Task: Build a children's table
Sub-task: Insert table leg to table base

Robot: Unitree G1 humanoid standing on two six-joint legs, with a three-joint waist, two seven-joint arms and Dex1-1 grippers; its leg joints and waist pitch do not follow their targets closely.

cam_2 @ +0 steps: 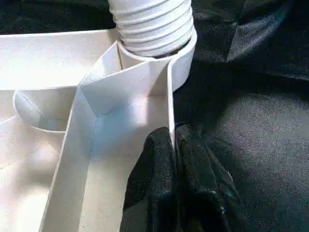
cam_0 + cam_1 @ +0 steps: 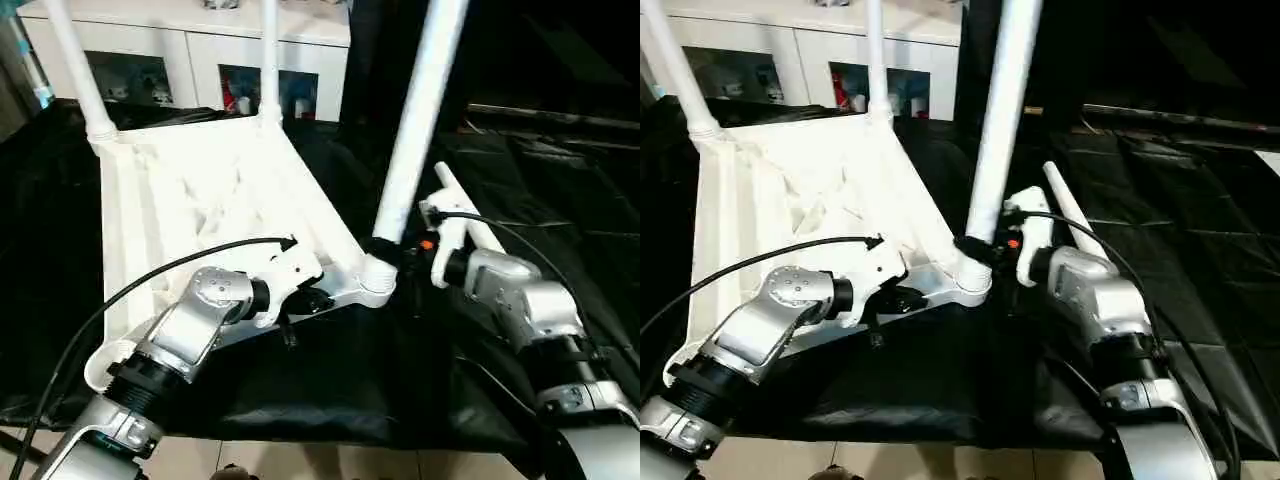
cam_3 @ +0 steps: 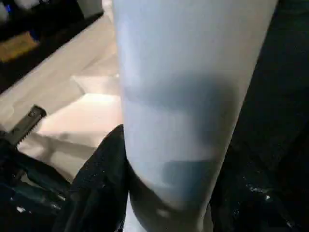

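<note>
The white tabletop lies upside down on black cloth, ribs up. Two legs stand in its far corner sockets. A third leg leans in the near right corner socket. My right gripper is shut around this leg just above the socket, and the tube sits between its black fingers. My left gripper is shut on the tabletop's thin rim wall beside that socket. A fourth leg lies loose on the cloth behind my right wrist.
A white cabinet with open shelves stands behind the tabletop. Black cloth covers the work table to the right and in front. A black cable runs over my left forearm.
</note>
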